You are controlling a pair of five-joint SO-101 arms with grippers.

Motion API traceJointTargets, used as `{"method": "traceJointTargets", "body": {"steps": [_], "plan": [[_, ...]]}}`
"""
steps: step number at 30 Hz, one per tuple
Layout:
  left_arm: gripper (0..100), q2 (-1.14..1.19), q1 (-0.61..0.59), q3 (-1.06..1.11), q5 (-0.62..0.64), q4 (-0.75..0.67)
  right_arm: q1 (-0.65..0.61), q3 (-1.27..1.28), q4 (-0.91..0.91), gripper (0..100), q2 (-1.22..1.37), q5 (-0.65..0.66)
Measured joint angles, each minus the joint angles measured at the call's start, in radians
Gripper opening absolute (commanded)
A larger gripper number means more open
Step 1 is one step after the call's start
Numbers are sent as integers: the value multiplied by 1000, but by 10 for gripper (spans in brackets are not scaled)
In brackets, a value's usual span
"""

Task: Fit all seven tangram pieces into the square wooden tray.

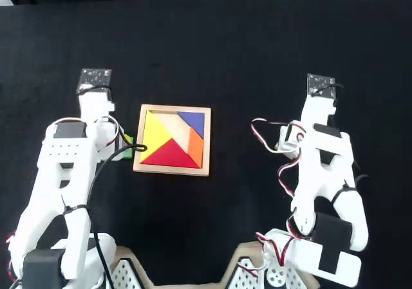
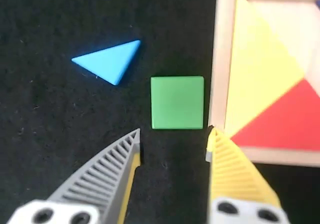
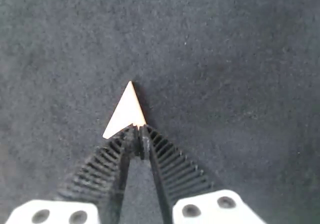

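The square wooden tray lies left of the table's middle. It holds a yellow triangle, a red triangle, an orange piece and a dark blue piece. In the left wrist view my left gripper hangs open just short of a green square, which lies flat on the cloth beside the tray's rim. A light blue triangle lies a little beyond it. My right gripper is shut, its tips at the edge of a pale triangle lying on the cloth.
Black cloth covers the whole table. The left arm stands over the spot left of the tray, with the green square peeking out beside it. The right arm stands well to the tray's right.
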Motion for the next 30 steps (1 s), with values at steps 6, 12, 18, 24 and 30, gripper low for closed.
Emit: {"method": "traceJointTargets", "body": {"steps": [6, 12, 18, 24, 30], "plan": [[220, -69, -97, 133, 41, -161, -64, -11, 69, 104, 0, 3], [220, -215, -285, 287, -34, -190, -71, -150, 292, 142, 0, 3], [222, -385, -269, 483, -63, -290, -133, -244, 345, 145, 28, 3], [224, -534, -255, 577, -64, -327, -163, -315, 351, 145, 180, 3], [224, -565, -250, 592, -66, -327, -140, -443, 399, 145, 341, 2]]}}
